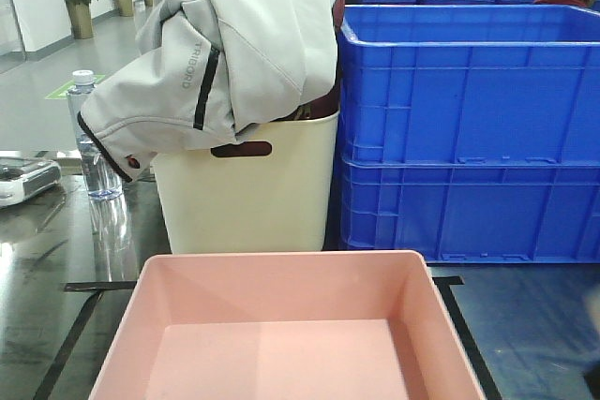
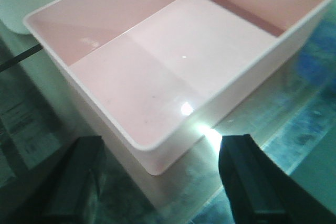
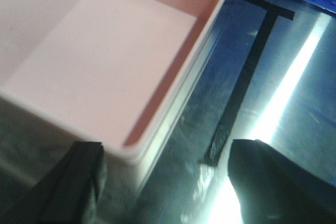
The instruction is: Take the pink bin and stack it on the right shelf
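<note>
The pink bin sits empty on the dark, shiny shelf top at the front centre, inside black tape lines. In the left wrist view its near corner lies between the wide-apart fingers of my open left gripper, which holds nothing. In the right wrist view another corner of the bin lies between the spread fingers of my open right gripper. Only the right gripper shows in the front view.
A tall cream bin draped with a grey jacket stands just behind the pink bin. Stacked blue crates stand at the back right. A water bottle and a small scale stand at the left. Black tape marks the top.
</note>
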